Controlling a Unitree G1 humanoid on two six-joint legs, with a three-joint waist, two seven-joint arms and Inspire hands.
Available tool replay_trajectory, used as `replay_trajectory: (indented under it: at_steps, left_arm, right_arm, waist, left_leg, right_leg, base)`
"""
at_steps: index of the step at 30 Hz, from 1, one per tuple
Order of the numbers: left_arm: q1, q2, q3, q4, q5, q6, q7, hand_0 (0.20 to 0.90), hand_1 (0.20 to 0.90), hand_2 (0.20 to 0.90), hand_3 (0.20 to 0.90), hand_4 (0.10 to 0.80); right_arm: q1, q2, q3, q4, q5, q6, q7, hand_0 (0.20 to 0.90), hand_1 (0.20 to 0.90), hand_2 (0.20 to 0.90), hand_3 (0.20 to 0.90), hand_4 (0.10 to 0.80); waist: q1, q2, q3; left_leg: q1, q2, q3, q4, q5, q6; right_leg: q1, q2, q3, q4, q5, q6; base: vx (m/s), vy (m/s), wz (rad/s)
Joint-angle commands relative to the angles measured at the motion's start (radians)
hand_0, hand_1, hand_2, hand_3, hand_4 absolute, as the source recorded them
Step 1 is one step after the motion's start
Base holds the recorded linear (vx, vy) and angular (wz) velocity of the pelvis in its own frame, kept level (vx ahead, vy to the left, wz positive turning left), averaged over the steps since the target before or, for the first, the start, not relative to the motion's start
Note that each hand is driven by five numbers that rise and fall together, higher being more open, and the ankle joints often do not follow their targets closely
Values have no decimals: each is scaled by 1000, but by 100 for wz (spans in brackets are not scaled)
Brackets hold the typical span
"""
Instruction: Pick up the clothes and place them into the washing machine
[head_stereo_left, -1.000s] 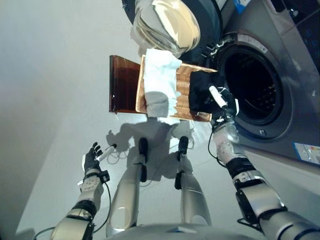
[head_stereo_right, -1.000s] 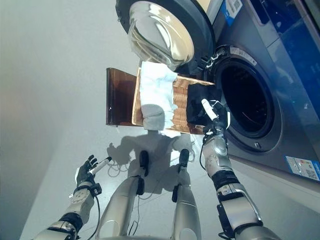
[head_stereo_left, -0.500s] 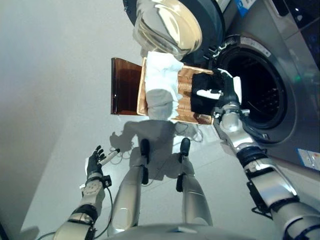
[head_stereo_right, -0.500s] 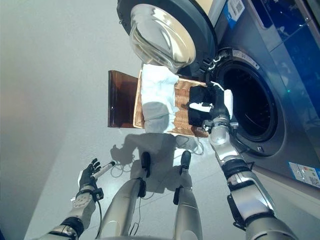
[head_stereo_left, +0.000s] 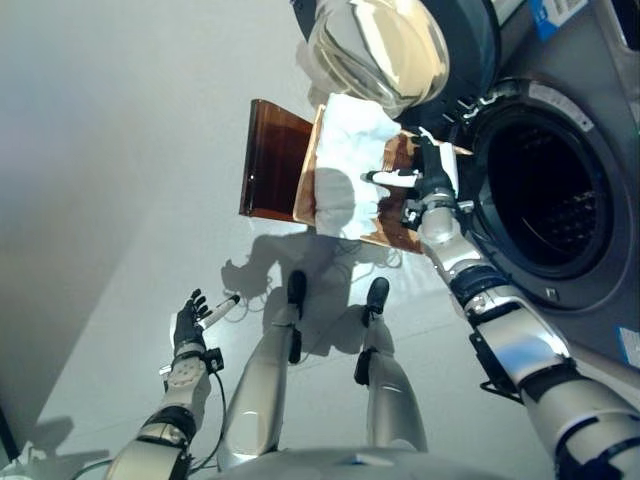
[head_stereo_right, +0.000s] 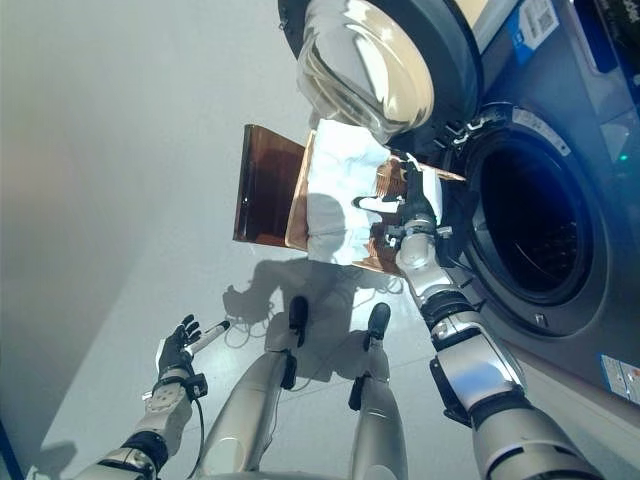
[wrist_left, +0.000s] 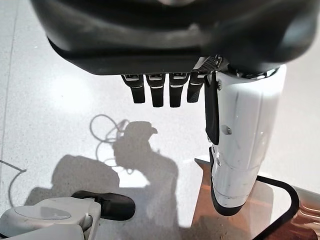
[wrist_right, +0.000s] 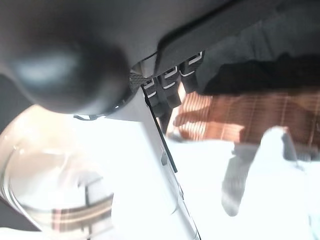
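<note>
Hovering unclenched right robot hand (head_stereo_left: 420, 185) over soft, limp white cloth (head_stereo_left: 350, 150) in basket (head_stereo_left: 300, 190), likely needing a bunched-fold pinch.

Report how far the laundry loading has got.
Done: the washing machine door is swung open, and the drum is in reach; it is too dark to tell if anything is inside. In hand: nothing yet. The right hand hovers open over the basket, beside the white cloth. The left hand hangs open and idle. Left: grasp the cloth and put it in the drum.
</note>
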Motion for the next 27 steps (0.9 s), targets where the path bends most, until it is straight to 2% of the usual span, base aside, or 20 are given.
replay_trajectory:
  at_steps: [1, 14, 20, 27]
  left_arm:
    - [4, 65, -20, -7, 6, -35, 44, 900, 900, 900, 900, 800]
    - [7, 70, -29, -14, -17, -33, 23, 900, 900, 900, 900, 800]
    - [13, 85, -37, -68, -54, -44, 15, 900, 900, 900, 900, 800]
    - [13, 113, -54, -195, -108, -70, 17, 900, 900, 900, 900, 800]
  right_arm:
    - [-98, -38, 9, -41, -2, -52, -3, 900, 900, 900, 900, 800]
    - [-128, 34, 10, 10, 175, -80, 77, 900, 900, 900, 900, 800]
    - [-173, 71, -8, 66, 287, -85, 93, 900, 900, 900, 900, 800]
    - [-258, 62, -21, 142, 344, -74, 88, 900, 900, 900, 900, 800]
  waist:
    - [27, 47, 12]
    - [37, 49, 24]
    - [56, 67, 51]
    - [87, 94, 95]
  left_leg:
    - [132, 3, -55, -290, 130, -106]
    - [124, 7, -58, -290, 136, -109]
    - [102, 1, -69, -290, 145, -113]
    - [56, -8, -89, -290, 161, -118]
  right_leg:
    - [111, 45, -23, 14, -57, 32]
    - [103, 45, -24, 7, -54, 30]
    - [91, 42, -33, 4, -49, 32]
    - [67, 35, -51, 0, -42, 35]
  base:
    - [-27, 16, 6]
    - [-4, 3, 1]
    - [-7, -3, 2]
    - [-28, -12, 10]
